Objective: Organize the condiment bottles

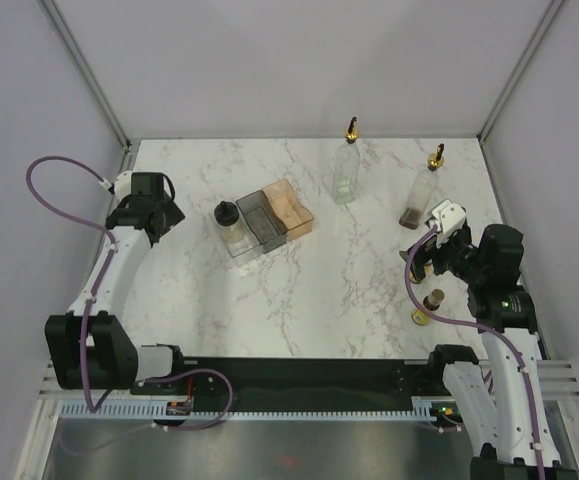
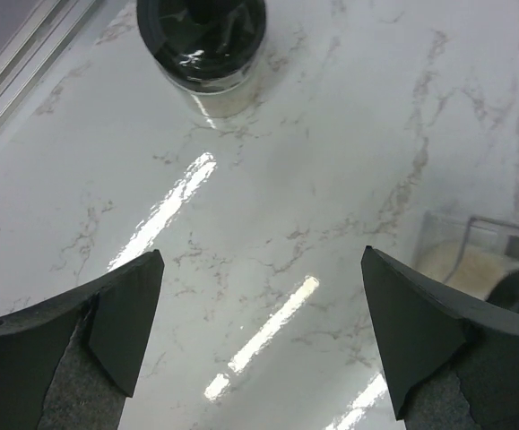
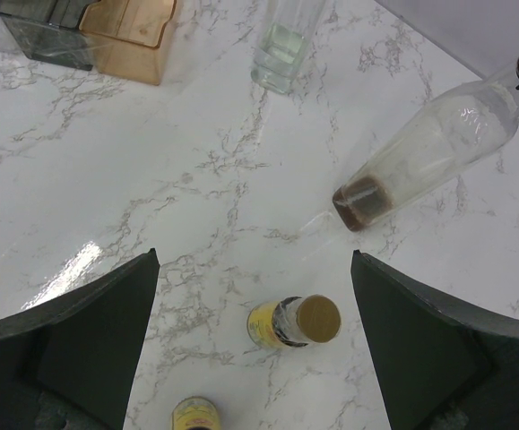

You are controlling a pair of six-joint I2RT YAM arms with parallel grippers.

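Currently both tools are spread wide and grip nothing. The left tool (image 2: 261, 255) hovers near the left edge of the tabletop (image 1: 299, 290), over bare marble, with a black-lidded jar (image 2: 201, 40) standing just ahead of it. A second jar (image 1: 230, 222) sits inside the clear bin (image 1: 244, 246), which adjoins the grey bin (image 1: 267, 228) and the orange bin (image 1: 291, 210). The right tool (image 3: 255, 258) hangs near the right edge above a yellow bottle (image 3: 295, 322), with a second yellow bottle (image 3: 196, 414) close by. Toward the far edge stand a tall clear bottle (image 1: 345, 178) and a tall bottle with dark dregs (image 1: 419, 200).
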